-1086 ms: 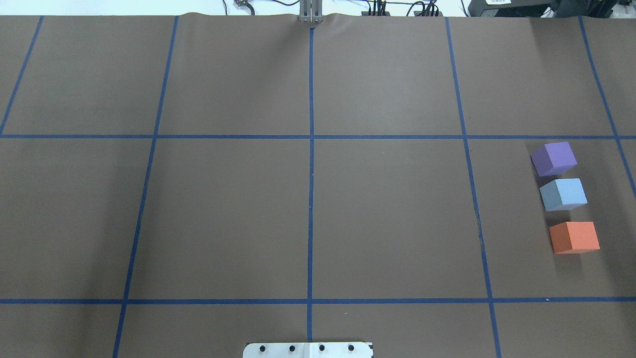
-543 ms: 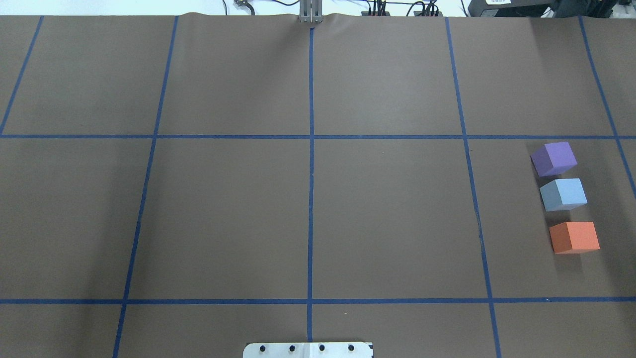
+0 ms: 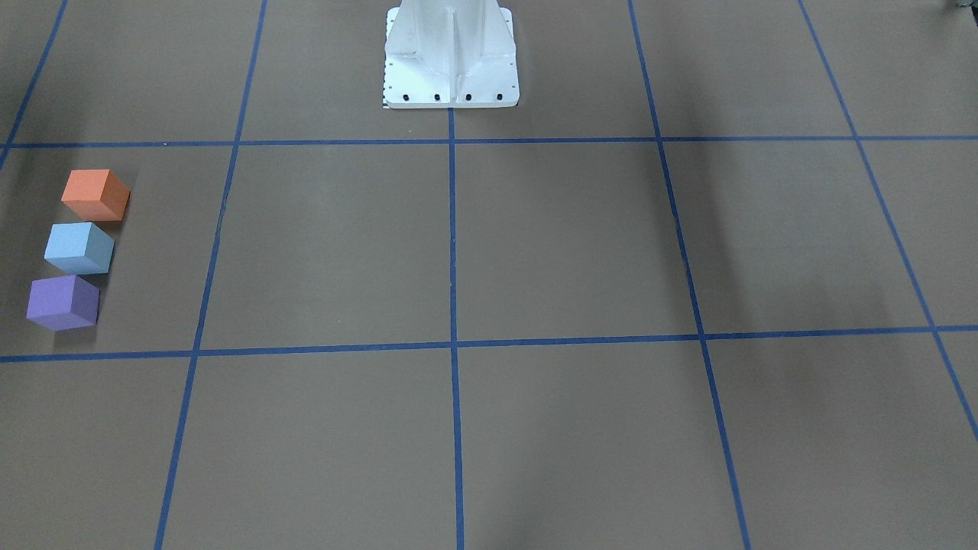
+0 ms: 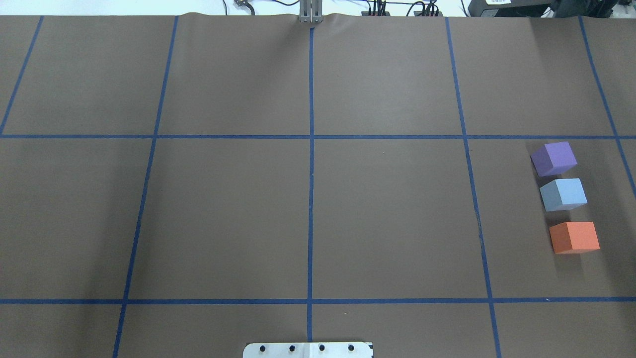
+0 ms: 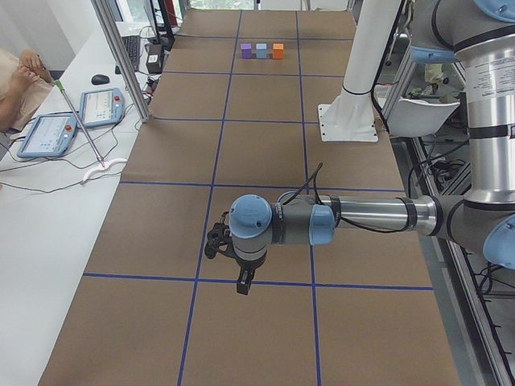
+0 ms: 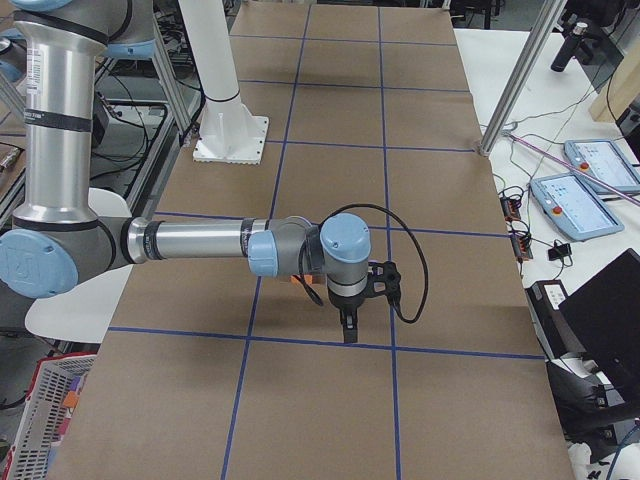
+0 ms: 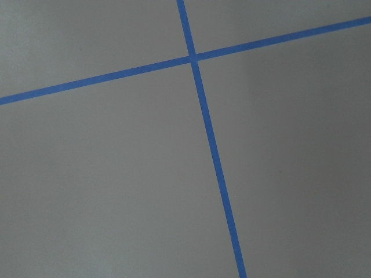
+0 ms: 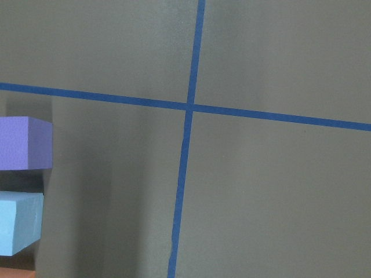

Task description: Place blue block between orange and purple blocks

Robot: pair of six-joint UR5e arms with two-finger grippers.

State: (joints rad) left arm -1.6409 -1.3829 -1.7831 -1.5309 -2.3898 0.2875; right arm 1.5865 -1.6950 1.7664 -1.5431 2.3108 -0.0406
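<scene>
Blue block [image 4: 563, 194]: pale blue cube, flat on the table [image 4: 387, 219], far over on the robot's right side. It is the middle one in a row of three.

Purple block [image 4: 554, 159]: just beyond the blue one, on its far side from the robot. Whether the two touch cannot be told.

Orange block [image 4: 574, 237]: on the near side of the blue one, with a narrow strip of table showing between them.

Row: runs near to far, slightly slanted. Judged from this layout, the blue cube already sits between the other two, and little or nothing is left to do.

Right gripper [image 6: 348, 326]: hangs over the table on its arm, pointing down, and carries no block. Its camera catches the purple and blue cubes at its left edge. It is the nearer arm to the row if any nudge is needed. How wide its jaws stand cannot be told, as it appears only in a side view.

Left gripper [image 5: 242, 281]: over the left side of the table, well apart from the row, its camera showing only tape lines [image 7: 211, 150]. Jaw width cannot be told either
</scene>
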